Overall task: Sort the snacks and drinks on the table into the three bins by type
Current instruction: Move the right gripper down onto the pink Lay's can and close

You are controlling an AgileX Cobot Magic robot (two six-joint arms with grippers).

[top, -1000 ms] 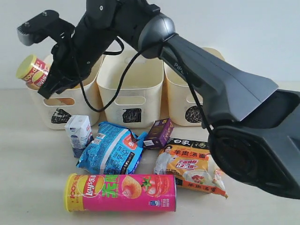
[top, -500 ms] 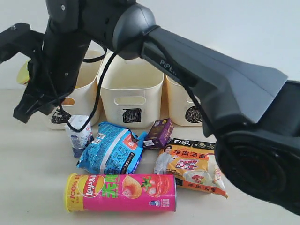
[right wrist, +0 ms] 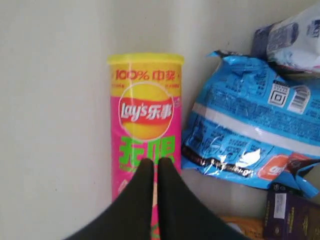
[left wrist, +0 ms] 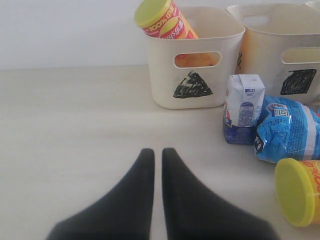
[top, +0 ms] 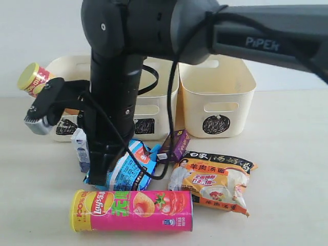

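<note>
Since the earlier frame, the right arm has swung down from the bins and now hangs low over the pile, covering part of it in the exterior view.

Going left to right, we see the yellow-red Lay's tube [top: 33, 78] leaning out of the triangle bin [top: 64, 62]. The white carton [top: 80, 148] stands just in front of that bin. The blue noodle packet [top: 134, 169] lies beside the carton, with the pink Lay's tube [top: 133, 210] on its side nearest the camera. Further right are the purple carton [top: 177, 144] and the orange noodle packet [top: 212, 179]. The square bin [top: 148, 110] and circle bin [top: 218, 97] stand behind.

The left gripper [left wrist: 156, 155] waits over bare table, its fingers nearly together and holding nothing. The right gripper [right wrist: 156, 167] hovers nearer the pink tube's yellow end, its fingers pressed close and also empty.

We judge the pink tube to be the next pick. To do it well, we should spread the fingers wide before descending. We should set them across the tube rather than along it, and close near mid-length so it lifts level. We should also keep clear of the blue packet, which almost touches the tube. The tube probably belongs in the triangle bin beside its twin.
</note>
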